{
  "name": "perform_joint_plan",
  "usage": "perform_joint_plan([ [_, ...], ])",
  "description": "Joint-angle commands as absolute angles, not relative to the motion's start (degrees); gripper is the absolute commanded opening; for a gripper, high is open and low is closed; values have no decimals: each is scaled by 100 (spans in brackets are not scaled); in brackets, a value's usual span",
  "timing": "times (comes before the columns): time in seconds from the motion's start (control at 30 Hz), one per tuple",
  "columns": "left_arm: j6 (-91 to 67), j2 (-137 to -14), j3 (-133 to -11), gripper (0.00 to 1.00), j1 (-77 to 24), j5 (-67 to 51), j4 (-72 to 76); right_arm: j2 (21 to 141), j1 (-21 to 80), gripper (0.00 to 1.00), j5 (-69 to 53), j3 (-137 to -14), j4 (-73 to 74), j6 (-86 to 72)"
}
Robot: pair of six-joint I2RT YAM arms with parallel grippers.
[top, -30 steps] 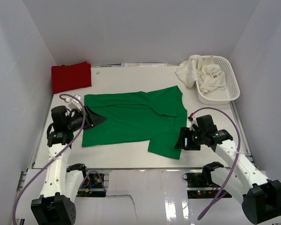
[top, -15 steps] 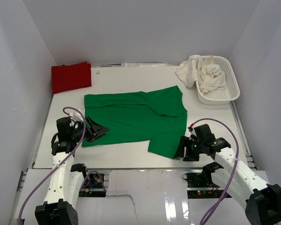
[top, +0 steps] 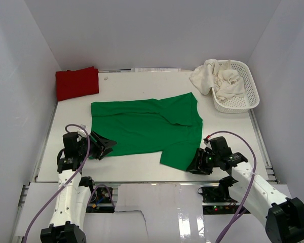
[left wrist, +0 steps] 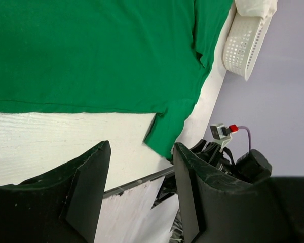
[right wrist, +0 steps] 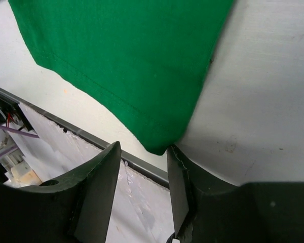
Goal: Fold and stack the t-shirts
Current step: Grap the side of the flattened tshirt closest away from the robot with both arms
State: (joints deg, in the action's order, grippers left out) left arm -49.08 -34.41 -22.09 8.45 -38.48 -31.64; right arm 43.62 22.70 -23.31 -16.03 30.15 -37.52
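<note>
both arms were stretched low and forward. the left gripper pointed right, jaws apart; the right gripper pointed left, jaws likewise apart.

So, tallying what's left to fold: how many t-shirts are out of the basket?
2: the green t-shirt spread mid-table, the red t-shirt folded at the far-left corner. Cream-white cloth heaped in the basket may hide more.

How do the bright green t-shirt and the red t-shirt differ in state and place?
The bright green cloth t-shirt lies spread out; the red cloth t-shirt is folded into a rectangle. The green one lies at the middle of the white table, the red one in its far left corner. Both are plain cloth.
</note>
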Motion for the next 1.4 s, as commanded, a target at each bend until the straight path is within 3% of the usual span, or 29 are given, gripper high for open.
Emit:
perform_joint_plan([
  [0.0, -5246, -3349, -2354, 63, 861, -3552, -3296, 4517, 2303, 47, -2531, -1617, 2681, -3850],
  [0.07, -5256, -3375, -2513, 64, 861, -3402, -3392, 4553, 2303, 42, -2523, -1670, 2689, -3832],
  [0.37, -5256, -3700, -3094, 68, 861, -2602, -3788, 4404, 2303, 42, -2075, -1758, 3006, -3709],
  [0.5, -5195, -3990, -3208, 68, 861, -2488, -3744, 4315, 2303, 22, -1916, -1740, 2997, -3744],
  [0.67, -5124, -4420, -3366, 68, 905, -2312, -3858, 4324, 2303, 8, -1881, -1749, 2988, -3683],
  [0.83, -5439, -4325, -3261, 66, 1081, -2128, -3928, 4307, 2303, 8, -1855, -1898, 3006, -3612],
  [0.9, -5589, -4271, -3269, 78, 1125, -1795, -4164, 4289, 2303, 8, -1863, -1951, 3032, -3595],
  [0.93, -5790, -4289, -3304, 97, 1125, -1610, -4305, 4280, 2303, 8, -1872, -1977, 3041, -3595],
  [0.97, -5905, -4333, -3348, 98, 1125, -1426, -4489, 4245, 2303, 8, -1881, -2012, 3050, -3595],
  [1.2, -7108, -4131, -3182, 98, 1160, -537, -4991, 4175, 2303, 8, -1907, -2065, 3094, -3559],
  [1.37, -8635, -3789, -2444, 89, 1160, -404, -5202, 4245, 2303, 8, -1978, -2171, 3120, -3446],
])
